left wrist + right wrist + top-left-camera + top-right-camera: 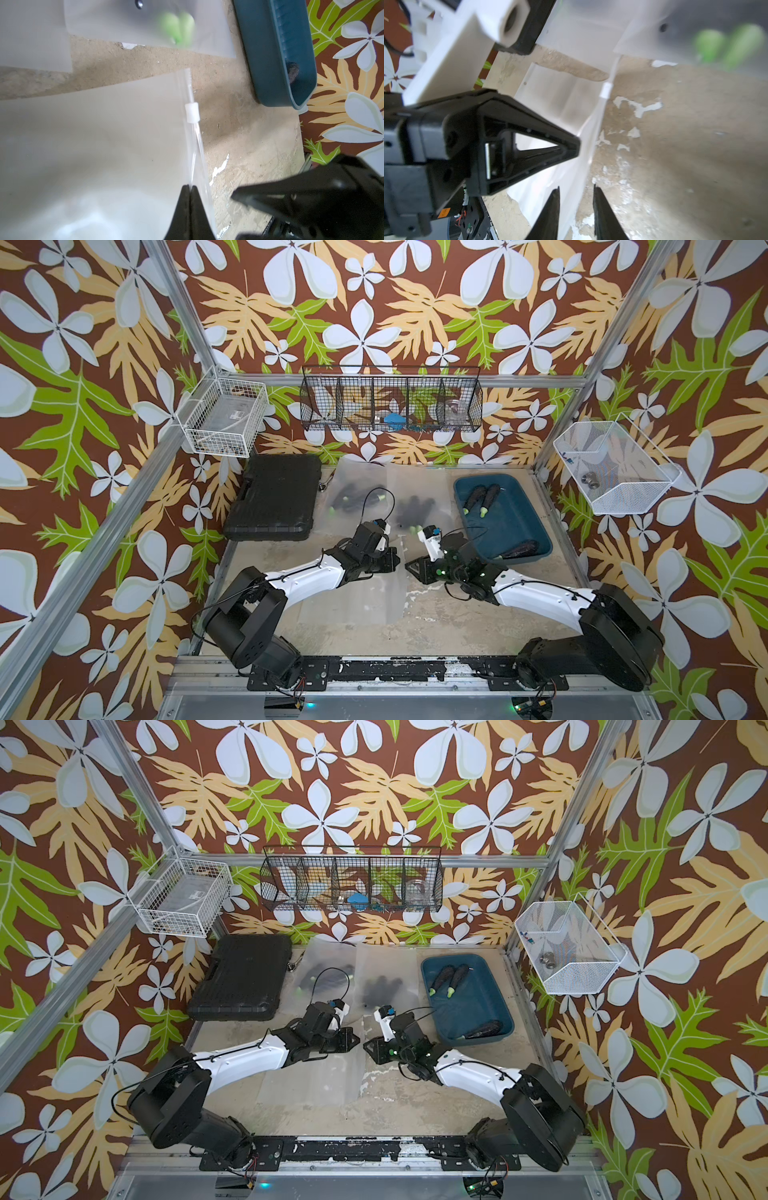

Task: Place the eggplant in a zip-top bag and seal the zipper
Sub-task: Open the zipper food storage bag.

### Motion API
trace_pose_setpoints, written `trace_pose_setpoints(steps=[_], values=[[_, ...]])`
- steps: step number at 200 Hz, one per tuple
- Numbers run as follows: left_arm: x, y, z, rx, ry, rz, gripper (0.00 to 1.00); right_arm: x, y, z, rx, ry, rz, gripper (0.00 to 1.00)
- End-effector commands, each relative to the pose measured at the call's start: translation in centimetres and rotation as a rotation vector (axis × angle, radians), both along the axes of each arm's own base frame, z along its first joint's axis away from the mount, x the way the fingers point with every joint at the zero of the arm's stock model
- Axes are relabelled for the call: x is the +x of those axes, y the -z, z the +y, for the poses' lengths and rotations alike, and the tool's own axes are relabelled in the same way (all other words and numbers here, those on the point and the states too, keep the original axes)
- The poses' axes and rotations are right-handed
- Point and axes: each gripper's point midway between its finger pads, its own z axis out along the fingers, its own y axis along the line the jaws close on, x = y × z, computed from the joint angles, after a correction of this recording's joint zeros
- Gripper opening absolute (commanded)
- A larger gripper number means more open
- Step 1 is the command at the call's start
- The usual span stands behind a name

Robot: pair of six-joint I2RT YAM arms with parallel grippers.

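Note:
An empty translucent zip-top bag is in the middle, its zipper edge held up off the table. Its white slider sits on the zipper edge, also seen in the right wrist view. My left gripper is shut on that zipper edge, some way from the slider. My right gripper is open, tip to tip with the left gripper, and the bag's edge is not yet between its fingers. Three dark eggplants with green stems lie in the blue tray: two at the back and one at the front.
Two bags with eggplants inside lie at the back centre. A black case sits at the back left. Wire baskets hang on the left wall, back wall and right wall.

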Motion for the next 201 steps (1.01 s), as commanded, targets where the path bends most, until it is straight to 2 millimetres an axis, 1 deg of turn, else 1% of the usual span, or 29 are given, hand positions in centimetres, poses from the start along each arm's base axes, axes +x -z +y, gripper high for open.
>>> trace_pose_setpoints(steps=[1, 12, 28, 52, 73, 88, 97, 112, 132, 140, 155, 167, 185, 191, 201], values=[[-0.3, -0.4, 0.0, -0.001, 0.024, -0.019, 0.0, 0.2, 0.3, -1.6, -0.02, 0.014, -0.001, 0.36], [-0.3, -0.7, 0.0, -0.008, 0.025, -0.024, 0.0, 0.2, 0.5, -1.7, -0.029, 0.0, -0.001, 0.38], [-0.4, -0.8, 0.0, -0.013, 0.026, -0.023, 0.0, 0.0, 0.7, -0.9, -0.012, -0.034, 0.021, 0.41], [-0.4, -0.9, 0.0, -0.015, 0.025, -0.023, 0.0, -0.4, 0.4, 0.9, 0.006, -0.075, 0.015, 0.44], [-0.5, -0.9, -0.1, -0.017, 0.026, -0.023, 0.0, -0.5, 0.4, 2.4, 0.0, -0.092, 0.017, 0.45], [-0.5, -1.0, 0.0, -0.017, 0.024, -0.024, 0.0, -0.4, 1.0, 3.1, 0.003, -0.091, 0.035, 0.45], [-0.6, -1.1, 0.0, -0.019, 0.025, -0.026, 0.0, -0.3, 1.7, 3.1, -0.008, -0.08, 0.052, 0.44], [-0.5, -1.5, 0.2, -0.017, 0.018, -0.035, 0.0, 0.0, 3.1, 2.7, -0.05, -0.052, 0.082, 0.41], [-0.3, -2.2, 0.7, 0.005, 0.006, -0.063, 0.0, -0.2, 4.3, 2.2, -0.076, -0.039, 0.109, 0.37], [-0.3, -2.4, 0.9, 0.014, 0.004, -0.07, 0.0, -0.2, 4.7, 2.1, -0.088, -0.033, 0.118, 0.32], [-0.3, -2.7, 1.1, 0.034, 0.004, -0.077, 0.0, -0.1, 5.3, 1.4, -0.119, -0.007, 0.132, 0.19], [-0.3, -2.3, 1.5, 0.071, 0.0, -0.079, 0.0, -0.2, 5.1, 1.3, -0.104, -0.002, 0.133, 0.11], [-0.3, -1.2, 1.9, 0.112, -0.001, -0.071, 0.0, -0.4, 4.0, 1.9, -0.051, -0.018, 0.13, 0.02], [-0.3, -1.0, 1.9, 0.115, 0.001, -0.07, 0.0, -0.5, 3.6, 2.1, -0.036, -0.021, 0.129, 0.0], [-0.2, -0.7, 1.9, 0.126, -0.003, -0.067, 0.0, -0.5, 3.0, 2.3, -0.013, -0.015, 0.127, 0.0]])
